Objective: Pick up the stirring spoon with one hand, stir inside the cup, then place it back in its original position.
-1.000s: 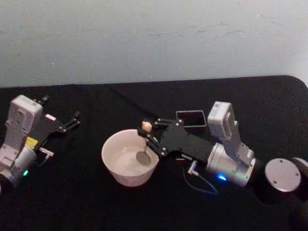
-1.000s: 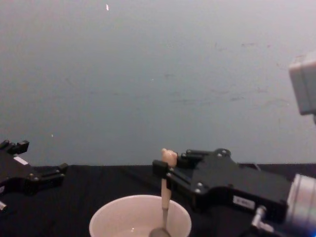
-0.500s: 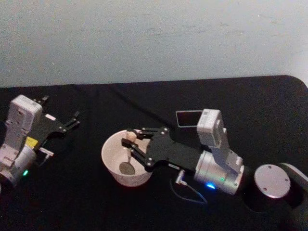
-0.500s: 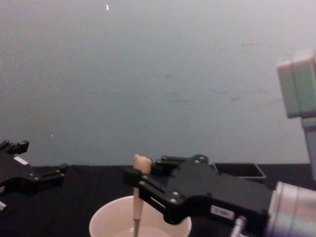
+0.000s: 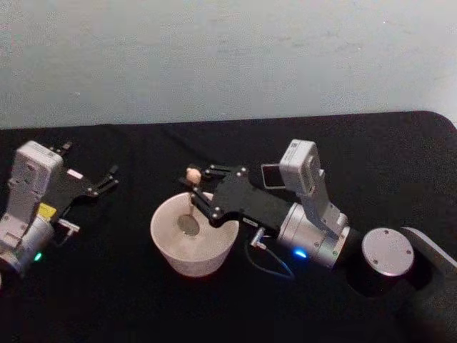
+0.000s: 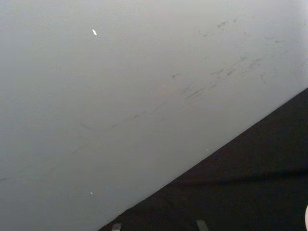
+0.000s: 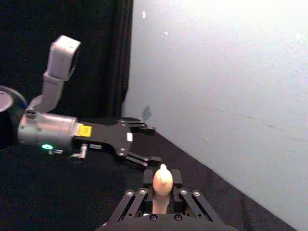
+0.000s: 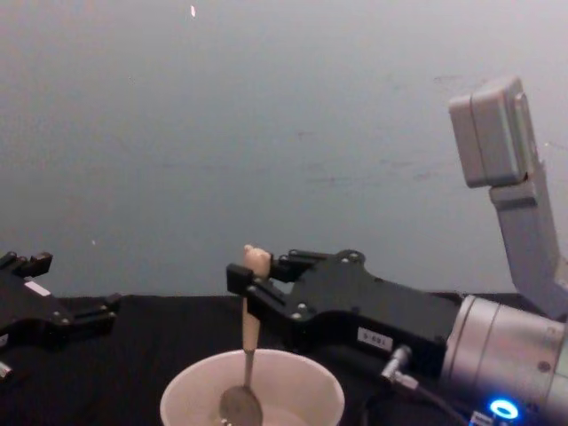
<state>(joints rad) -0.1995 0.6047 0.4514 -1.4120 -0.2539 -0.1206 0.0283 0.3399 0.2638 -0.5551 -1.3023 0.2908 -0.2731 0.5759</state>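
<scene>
The stirring spoon [image 5: 190, 204] stands upright in the cream-white cup [image 5: 193, 263]. Its metal bowl [image 8: 240, 406] is low inside the cup, toward the cup's left side. My right gripper [image 5: 194, 191] is shut on the beige handle just under the bear head [image 8: 256, 257], reaching in from the right. In the right wrist view the bear head [image 7: 162, 180] pokes up between the fingers [image 7: 175, 179]. The dark grey square holder [image 5: 272, 176] stands behind the right arm, partly covered by it. My left gripper [image 5: 110, 179] is parked open at the table's left.
Black cloth [image 5: 107, 286] covers the table, and a pale wall [image 8: 266, 133] rises behind it. The right arm's silver wrist [image 5: 314, 236] and a round joint cap [image 5: 388, 251] lie right of the cup. In the right wrist view the left arm [image 7: 53, 130] sits across the table.
My right gripper has swept the spoon around inside the cup, from its right side, through the near left, to the far left. The left arm has not moved.
</scene>
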